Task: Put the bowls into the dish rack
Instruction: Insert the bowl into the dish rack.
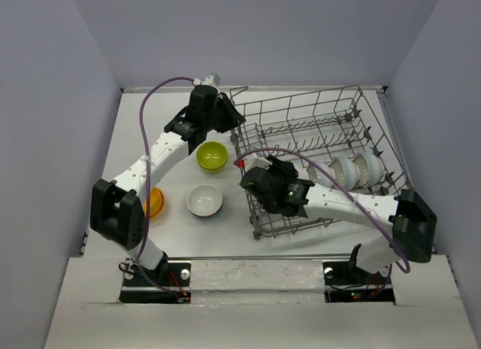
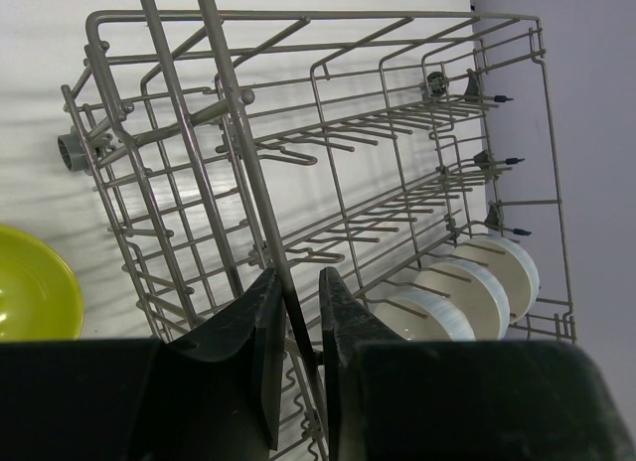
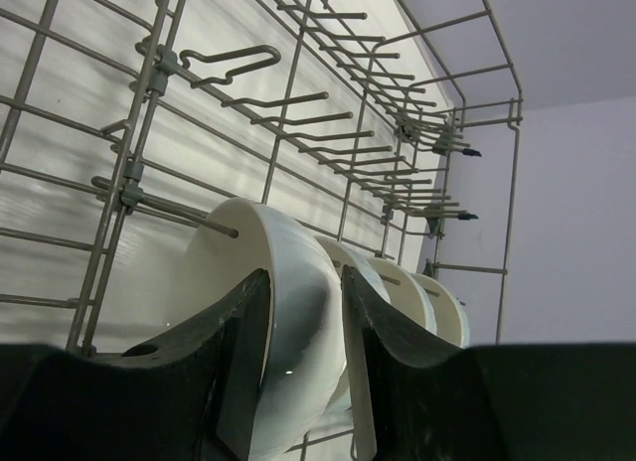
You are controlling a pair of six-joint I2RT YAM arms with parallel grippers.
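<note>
The left gripper (image 2: 299, 274) has its two dark fingers (image 2: 260, 352) drawn close together around one upright grey wire at the edge of the dish rack (image 2: 298, 16). The wire runs straight through the narrow gap between them, so they appear clamped on it. Off to the left of these fingers, outside the rack, a lime green bowl (image 2: 30, 282) sits mouth-up on the white table (image 1: 135, 138). Beyond the fingers and to their right, a row of white bowls (image 2: 467, 292) stands on edge among the tines at the rack's far end. The right gripper (image 3: 304, 275) reaches down inside the rack, one finger on each side of the wall of another white bowl, the nearest bowl (image 3: 268, 232), which stands on edge against a tine. Whether the fingers press on it or have let go I cannot tell. The rest of the row stands just past its right finger. Seen from above, a loose white bowl (image 1: 204, 200) and an orange bowl (image 1: 155, 204) lie on the table, well apart from both sets of fingers. The orange one is partly hidden by the left arm.
</note>
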